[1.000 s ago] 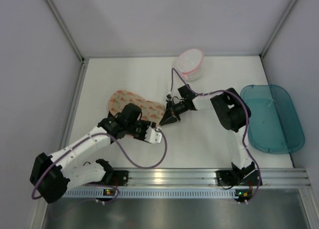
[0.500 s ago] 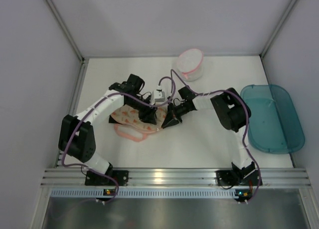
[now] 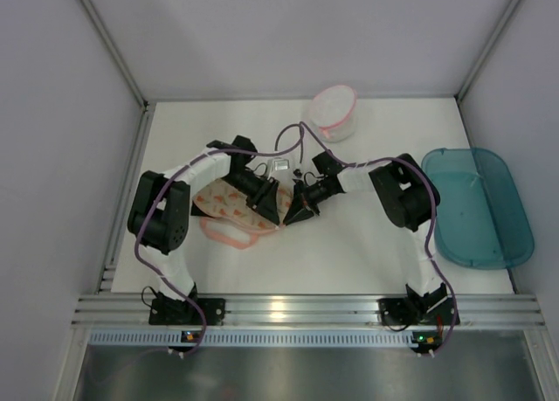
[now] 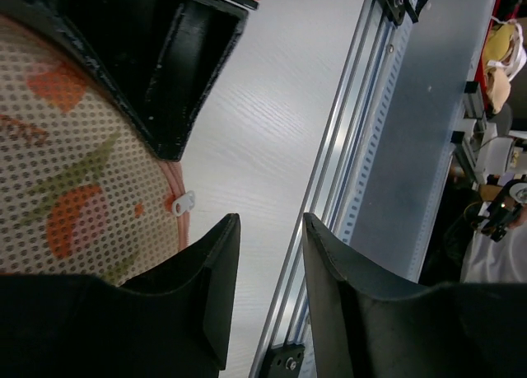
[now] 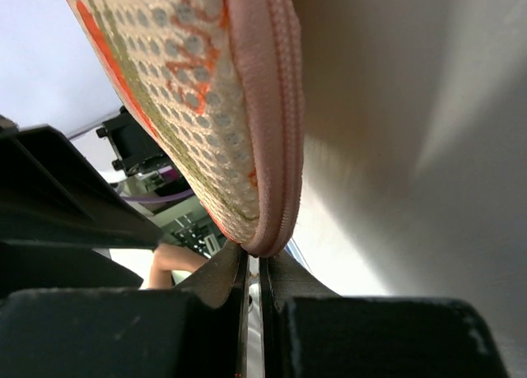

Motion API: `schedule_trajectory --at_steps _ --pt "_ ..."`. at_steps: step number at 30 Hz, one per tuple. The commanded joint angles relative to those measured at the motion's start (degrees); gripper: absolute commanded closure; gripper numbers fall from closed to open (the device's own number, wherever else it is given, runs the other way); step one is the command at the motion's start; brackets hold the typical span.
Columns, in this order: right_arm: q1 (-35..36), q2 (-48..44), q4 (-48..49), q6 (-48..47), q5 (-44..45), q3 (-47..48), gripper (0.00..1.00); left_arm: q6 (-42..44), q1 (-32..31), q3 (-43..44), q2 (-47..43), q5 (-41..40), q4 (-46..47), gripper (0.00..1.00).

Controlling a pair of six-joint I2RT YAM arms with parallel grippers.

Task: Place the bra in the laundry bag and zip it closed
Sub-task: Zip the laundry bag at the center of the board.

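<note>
Laundry bag (image 3: 225,200): cream mesh dotted with fine holes, printed with orange-pink and olive-green speckles, and edged with a pink zip trim (image 5: 276,106); its zip pull (image 4: 184,203) is white. Small pouch (image 3: 334,113): plain white with a pink rim. Tub (image 3: 478,207): translucent teal. Bench (image 3: 349,252): white with a faint grain. Left arm (image 3: 188,168): white links and black joints, trailing a purple cable (image 3: 288,134). Right arm (image 3: 403,194): white links and black joints. Left fingers (image 4: 206,287) and right fingers (image 5: 99,329): matt black. Rail (image 3: 297,309): silver aluminium.
</note>
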Motion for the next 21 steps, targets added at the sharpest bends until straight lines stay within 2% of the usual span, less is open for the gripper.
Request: schedule_trajectory --at_steps 1,7,21 --pt "-0.2 -2.9 0.7 -0.1 -0.5 1.2 1.00 -5.4 1.8 3.9 1.2 2.6 -0.8 0.59" --pt "-0.2 -3.1 1.6 0.8 -0.5 1.0 1.00 -9.9 2.0 3.1 1.8 -5.9 4.3 0.59" --pt "-0.2 -3.8 2.7 2.5 -0.8 0.2 1.00 -11.7 1.9 3.2 5.7 -8.1 7.7 0.59"
